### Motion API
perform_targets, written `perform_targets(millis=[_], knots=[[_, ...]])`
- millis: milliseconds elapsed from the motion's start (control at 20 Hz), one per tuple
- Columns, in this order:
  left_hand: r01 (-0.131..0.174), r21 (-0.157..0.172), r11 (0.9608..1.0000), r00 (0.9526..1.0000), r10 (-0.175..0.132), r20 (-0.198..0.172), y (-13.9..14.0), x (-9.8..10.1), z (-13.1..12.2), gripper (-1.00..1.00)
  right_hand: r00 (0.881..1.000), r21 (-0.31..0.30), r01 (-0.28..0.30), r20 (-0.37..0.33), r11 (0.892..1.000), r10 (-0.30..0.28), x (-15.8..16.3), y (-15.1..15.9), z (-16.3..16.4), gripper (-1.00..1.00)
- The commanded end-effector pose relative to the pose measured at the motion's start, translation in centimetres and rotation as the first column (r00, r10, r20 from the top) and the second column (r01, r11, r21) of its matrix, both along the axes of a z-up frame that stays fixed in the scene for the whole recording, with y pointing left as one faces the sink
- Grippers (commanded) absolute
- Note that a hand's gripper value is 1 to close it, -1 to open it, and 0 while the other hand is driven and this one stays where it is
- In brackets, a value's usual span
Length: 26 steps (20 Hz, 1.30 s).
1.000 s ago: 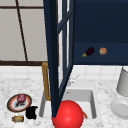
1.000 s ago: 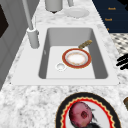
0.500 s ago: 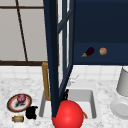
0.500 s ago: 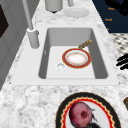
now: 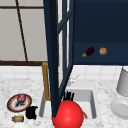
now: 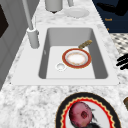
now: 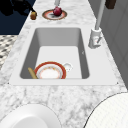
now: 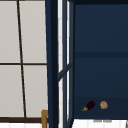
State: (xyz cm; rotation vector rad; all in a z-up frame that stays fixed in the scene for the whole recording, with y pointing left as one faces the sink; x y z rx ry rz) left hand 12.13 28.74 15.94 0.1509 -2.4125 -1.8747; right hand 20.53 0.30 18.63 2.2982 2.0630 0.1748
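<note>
Fingers of the right hand (image 5: 68, 95) stand straight and released, just behind the top of a red ball (image 5: 68, 115); I cannot tell whether they touch it. Left of them hangs the left hand (image 5: 31, 112), its fingers too dark a mass to read. Just left of that hand lie a small brown piece (image 5: 17, 118) and a plate (image 5: 11, 105) bearing a red fruit (image 5: 21, 98). Beyond the right fingers, a red-rimmed dish (image 6: 87, 60) lies in the sink (image 6: 50, 37). Far above, on a dark shelf, lie an eggplant (image 5: 88, 52) and a peach (image 5: 103, 51).

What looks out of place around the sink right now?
The cabinet door hangs open over the sink, with an eggplant and a small round fruit lying loose on its shelf. A big red ball sits before the sink.
</note>
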Motion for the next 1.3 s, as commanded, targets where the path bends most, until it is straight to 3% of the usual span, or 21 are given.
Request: perform_targets(millis=[0, 250, 500, 900, 1150, 1250], knots=[[0.0, 0.0, 1.0, 1.0, 0.0, 0.0, 0.0, 0.0, 0.0, 0.0, 0.993, 0.041, -0.003, -0.116, 0.999, 0.008, -0.3, -1.1, -0.4, -1.0], [0.0, 0.0, 1.0, 1.0, 0.0, 0.0, 0.0, 0.0, 0.0, 0.0, 0.974, 0.051, -0.082, -0.208, 0.995, 0.091, -0.3, -2.5, -0.4, -1.0], [0.0, 0.0, 1.0, 1.0, 0.0, 0.0, 0.0, 0.0, 0.0, 0.0, 0.94, 0.073, -0.165, -0.289, 0.984, 0.18, -0.3, -3.8, -0.4, -1.0], [0.0, 0.0, 1.0, 1.0, 0.0, 0.0, 0.0, 0.0, 0.0, 0.0, 0.869, 0.117, -0.284, -0.388, 0.952, 0.307, 1.4, -4.8, -0.3, -1.0], [0.0, 0.0, 1.0, 1.0, 0.0, 0.0, 0.0, 0.0, 0.0, 0.0, 0.809, 0.155, -0.344, -0.453, 0.926, 0.376, 2.7, -4.8, -0.4, -1.0], [0.0, 0.0, 1.0, 1.0, 0.0, 0.0, 0.0, 0.0, 0.0, 0.0, 0.778, 0.174, -0.371, -0.478, 0.912, 0.408, 3.2, -4.8, -0.5, -1.0]])
